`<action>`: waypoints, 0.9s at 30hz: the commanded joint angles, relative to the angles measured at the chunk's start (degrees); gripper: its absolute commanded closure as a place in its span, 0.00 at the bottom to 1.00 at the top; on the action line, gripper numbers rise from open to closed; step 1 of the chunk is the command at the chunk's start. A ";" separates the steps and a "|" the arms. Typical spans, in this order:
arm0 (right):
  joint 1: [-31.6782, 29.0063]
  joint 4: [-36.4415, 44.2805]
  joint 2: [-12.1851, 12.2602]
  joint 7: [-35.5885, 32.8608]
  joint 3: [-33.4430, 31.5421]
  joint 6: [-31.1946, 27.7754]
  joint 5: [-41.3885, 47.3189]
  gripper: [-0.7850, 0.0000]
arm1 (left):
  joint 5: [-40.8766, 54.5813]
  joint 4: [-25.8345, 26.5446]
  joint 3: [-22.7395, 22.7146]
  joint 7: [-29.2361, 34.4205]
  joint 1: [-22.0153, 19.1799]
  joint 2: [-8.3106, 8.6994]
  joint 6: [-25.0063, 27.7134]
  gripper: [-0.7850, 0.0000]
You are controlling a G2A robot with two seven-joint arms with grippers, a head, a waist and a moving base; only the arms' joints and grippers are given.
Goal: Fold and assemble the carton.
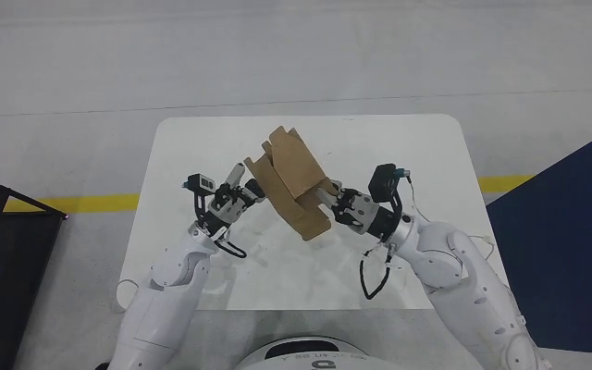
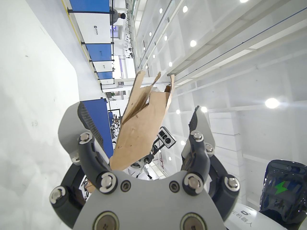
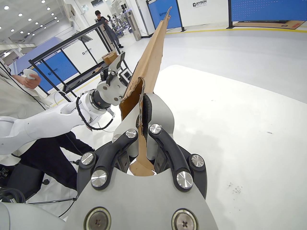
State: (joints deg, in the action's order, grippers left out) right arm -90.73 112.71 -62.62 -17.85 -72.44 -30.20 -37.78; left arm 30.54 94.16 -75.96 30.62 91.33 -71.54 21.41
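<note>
A flat brown carton (image 1: 294, 181) with loose flaps hangs tilted above the middle of the white table (image 1: 398, 148), between both arms. My right gripper (image 1: 327, 201) is shut on its lower edge; in the right wrist view the carton (image 3: 151, 56) runs edge-on away from that gripper (image 3: 143, 107). My left gripper (image 1: 244, 187) stands open at the carton's opposite corner. In the left wrist view the carton (image 2: 141, 125) sits between the spread fingers (image 2: 82, 116), closer to one pad, and that gripper (image 2: 139, 113) does not clamp it. The right gripper also shows behind the carton.
The table's surface below the carton is bare white. A black rack (image 1: 18, 240) stands off the table's left side, and a dark blue panel (image 1: 555, 240) off its right. A yellow floor line (image 1: 92, 202) runs beneath the table.
</note>
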 commanded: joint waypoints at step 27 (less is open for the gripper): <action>0.76 1.26 0.07 -1.43 2.39 2.99 -6.65 0.91 | -0.67 0.44 -0.34 1.16 0.51 0.07 2.23 0.84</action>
State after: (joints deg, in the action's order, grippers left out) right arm -89.94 113.98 -62.53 -19.75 -70.14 -27.40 -43.78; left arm 30.14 94.42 -76.31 31.70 91.80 -71.48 23.52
